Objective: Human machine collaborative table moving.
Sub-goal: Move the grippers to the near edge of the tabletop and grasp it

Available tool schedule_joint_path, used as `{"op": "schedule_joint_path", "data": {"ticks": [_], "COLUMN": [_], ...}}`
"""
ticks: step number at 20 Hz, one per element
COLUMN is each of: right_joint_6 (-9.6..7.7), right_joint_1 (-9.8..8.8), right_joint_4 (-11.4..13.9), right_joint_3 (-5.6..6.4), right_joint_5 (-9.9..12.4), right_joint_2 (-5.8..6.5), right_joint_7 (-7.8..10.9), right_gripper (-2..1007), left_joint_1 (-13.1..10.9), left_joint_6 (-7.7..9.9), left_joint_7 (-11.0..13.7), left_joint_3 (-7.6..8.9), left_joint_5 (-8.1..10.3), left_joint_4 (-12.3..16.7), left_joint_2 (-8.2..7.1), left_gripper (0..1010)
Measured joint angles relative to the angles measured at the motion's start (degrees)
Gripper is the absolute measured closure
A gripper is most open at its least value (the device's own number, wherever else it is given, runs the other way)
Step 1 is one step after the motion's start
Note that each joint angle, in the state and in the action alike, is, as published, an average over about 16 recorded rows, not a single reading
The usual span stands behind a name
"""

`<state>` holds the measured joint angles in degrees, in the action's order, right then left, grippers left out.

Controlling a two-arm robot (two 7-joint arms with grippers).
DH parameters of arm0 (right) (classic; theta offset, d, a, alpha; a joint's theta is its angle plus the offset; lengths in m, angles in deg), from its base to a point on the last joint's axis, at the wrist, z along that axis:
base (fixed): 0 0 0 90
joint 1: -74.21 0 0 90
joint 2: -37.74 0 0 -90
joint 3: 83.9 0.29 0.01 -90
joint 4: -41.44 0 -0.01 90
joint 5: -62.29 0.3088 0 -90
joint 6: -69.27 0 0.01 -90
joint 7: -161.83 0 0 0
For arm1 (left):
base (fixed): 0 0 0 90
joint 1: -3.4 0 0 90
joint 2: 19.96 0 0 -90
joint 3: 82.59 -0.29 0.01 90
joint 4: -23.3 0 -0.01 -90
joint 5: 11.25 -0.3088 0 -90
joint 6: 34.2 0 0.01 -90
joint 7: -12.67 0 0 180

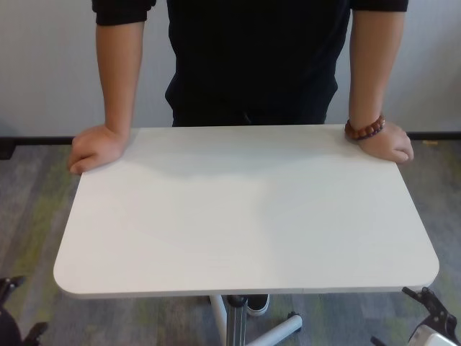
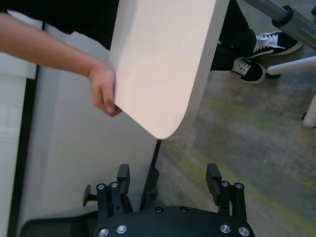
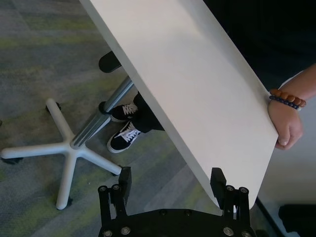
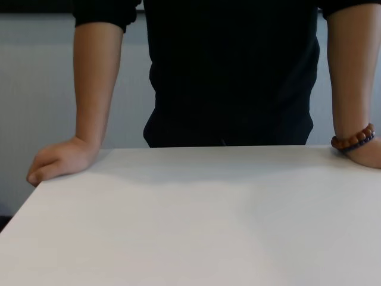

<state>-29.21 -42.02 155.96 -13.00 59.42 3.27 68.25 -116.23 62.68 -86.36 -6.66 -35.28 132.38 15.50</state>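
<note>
The white table [image 1: 245,209] stands in front of me on a grey pedestal leg [image 1: 236,321]. The human [image 1: 252,58], in a black shirt, stands at its far side with a hand on each far corner, a beaded bracelet [image 1: 364,128] on one wrist. My left gripper [image 2: 168,170] is open and empty, a short way off the near left corner [image 2: 163,126]. My right gripper [image 3: 171,172] is open at the near right corner [image 3: 242,187]; one finger overlaps the table's edge and I cannot tell if it touches. Both grippers sit low beside the near corners in the head view.
The pedestal leg [image 3: 106,116] ends in a white star base [image 3: 69,148] with castors on grey-green carpet. The human's black shoes [image 3: 123,138] stand beside the base. A light wall with a dark skirting [image 1: 29,140] runs behind the human.
</note>
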Motion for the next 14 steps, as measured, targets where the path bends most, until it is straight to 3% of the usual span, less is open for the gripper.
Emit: {"op": "schedule_joint_path", "data": {"ticks": [7,14], "right_joint_6": [-0.69,-1.11], "right_joint_1": [0.47,1.36], "right_joint_4": [-0.24,-0.81], "right_joint_3": [0.01,-0.22], "right_joint_5": [-2.08,-4.05], "right_joint_2": [-1.21,-2.61], "right_joint_7": [0.21,0.77], "right_gripper": [0,0], "left_joint_1": [3.78,6.72], "left_joint_6": [3.01,3.49], "left_joint_7": [0.65,1.68], "left_joint_3": [-4.20,-6.82], "left_joint_5": [-6.76,-10.11], "left_joint_4": [-0.44,-1.63], "left_joint_2": [3.45,6.97], "left_gripper": [9,9]}}
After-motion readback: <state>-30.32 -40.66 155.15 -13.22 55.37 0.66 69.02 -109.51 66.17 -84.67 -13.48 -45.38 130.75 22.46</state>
